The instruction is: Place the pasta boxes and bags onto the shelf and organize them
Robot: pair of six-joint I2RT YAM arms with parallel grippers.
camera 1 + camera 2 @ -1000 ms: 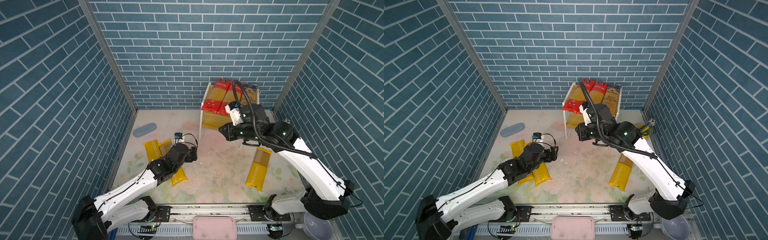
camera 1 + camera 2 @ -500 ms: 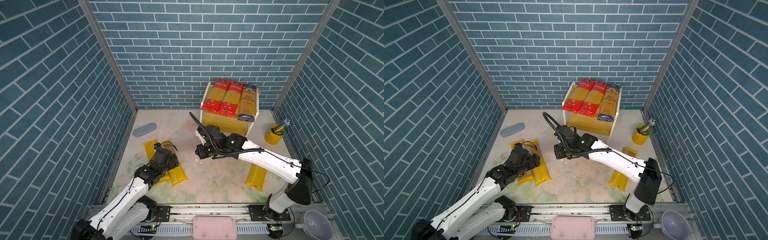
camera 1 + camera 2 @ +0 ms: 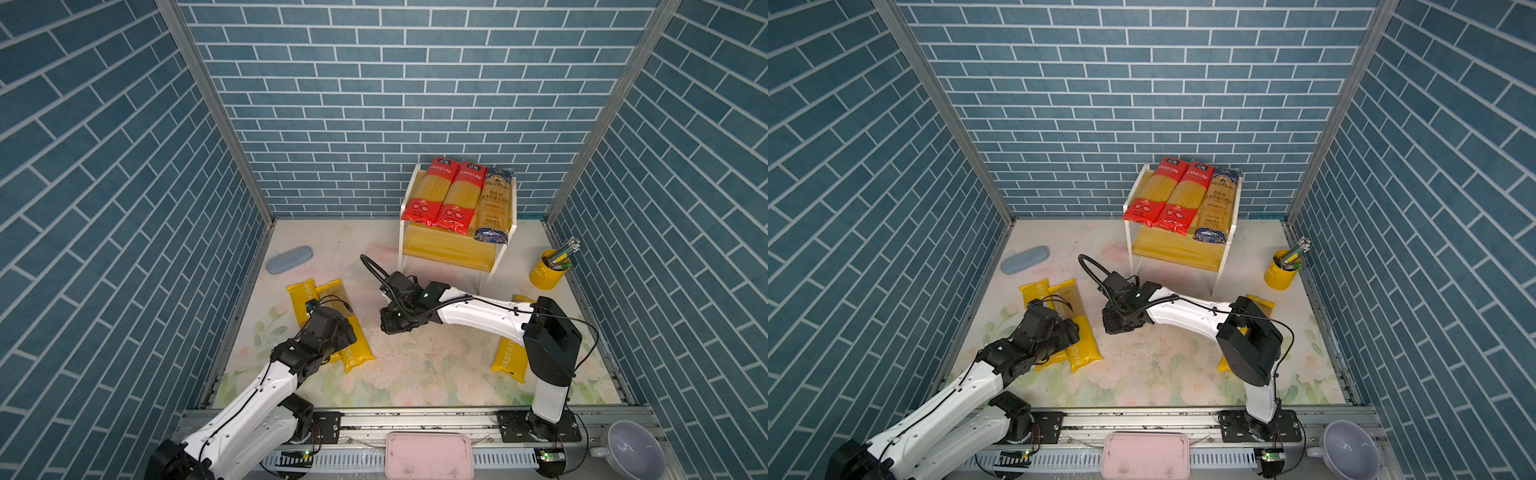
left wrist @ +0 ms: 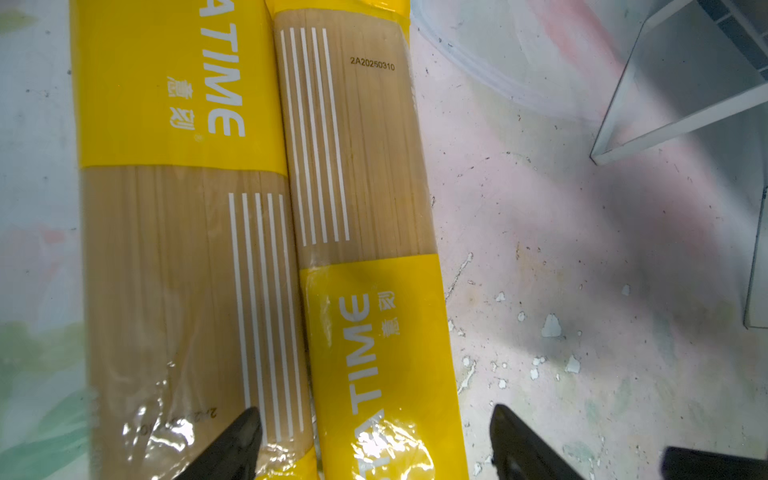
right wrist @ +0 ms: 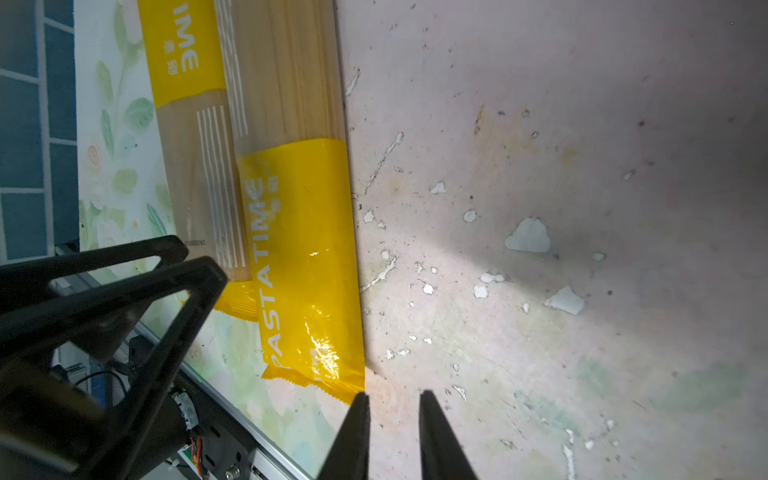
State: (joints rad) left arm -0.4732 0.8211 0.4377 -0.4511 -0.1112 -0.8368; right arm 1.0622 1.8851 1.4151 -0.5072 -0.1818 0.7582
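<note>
PASTATIME packet [image 4: 374,332] lies flat toward the left edge of the table [image 3: 415,374], touching a second PASTATIME packet [image 4: 166,249]. Your left gripper [image 4: 374,415] stands over it, jaws wide; your right gripper [image 5: 395,395] sits just beside it, jaws narrow, holding nothing.

Both top views are bright, evenly lit from overhead and sharp. Wrist views are dimmer and uneven — glare patches mark the yellow packet [image 4: 374,332] film between the left gripper [image 4: 374,415] fingertips; far edges darken.
</note>
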